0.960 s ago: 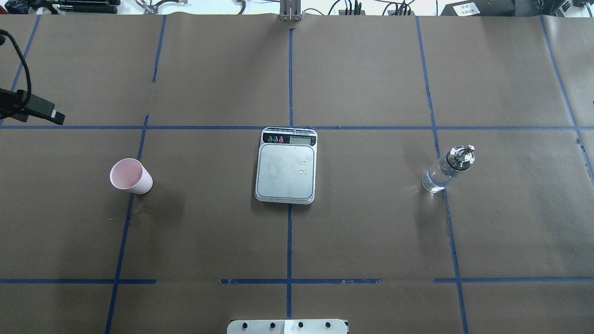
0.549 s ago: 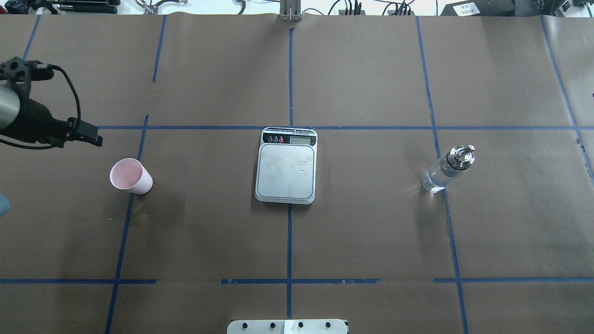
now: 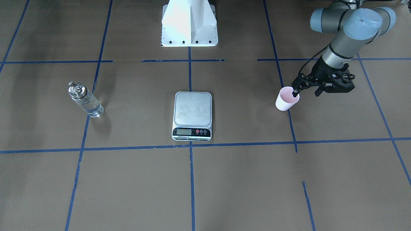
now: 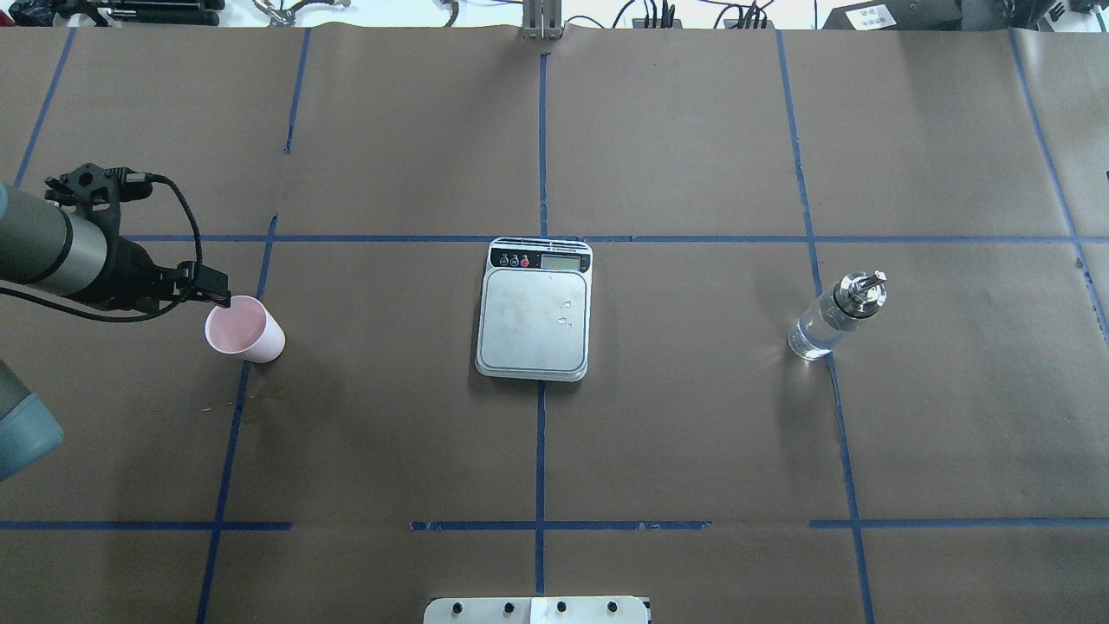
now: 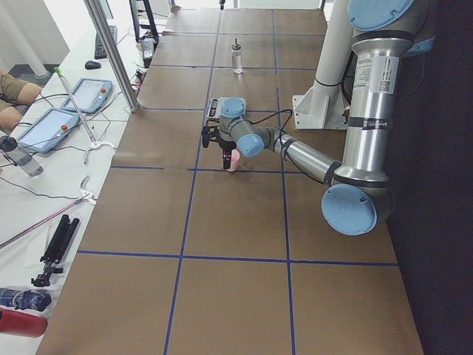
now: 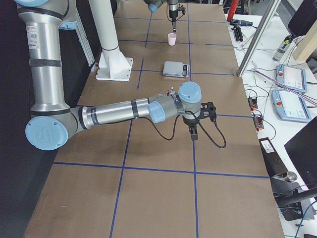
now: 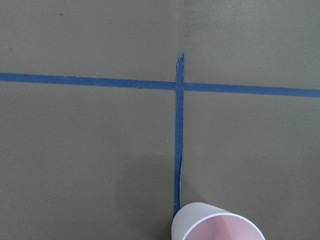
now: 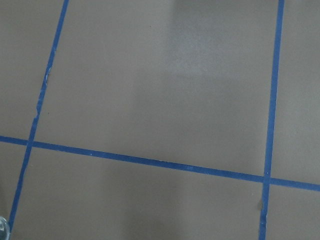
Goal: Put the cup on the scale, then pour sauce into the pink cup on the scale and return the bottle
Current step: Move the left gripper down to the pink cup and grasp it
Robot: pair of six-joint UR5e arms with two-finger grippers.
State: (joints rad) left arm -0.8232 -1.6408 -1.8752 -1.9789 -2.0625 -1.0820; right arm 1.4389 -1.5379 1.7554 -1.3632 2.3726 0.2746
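The pale pink cup stands upright on the brown paper at the left, also in the front view and at the bottom of the left wrist view. My left gripper is open in the front view, just right of the cup, with one fingertip over the rim; I cannot tell if it touches. The scale lies at the centre, its platform bare but for a few droplets. The bottle of clear liquid stands at the right. My right gripper shows only in the right side view, away from the bottle; I cannot tell its state.
The robot's white base stands at the near table edge in front of the scale. Blue tape lines grid the brown paper. Tablets and cables lie on the white bench beyond the far table edge, by a metal post.
My left arm has come in from the left edge and moved right and down to the cup. The cup, scale and bottle have not moved.
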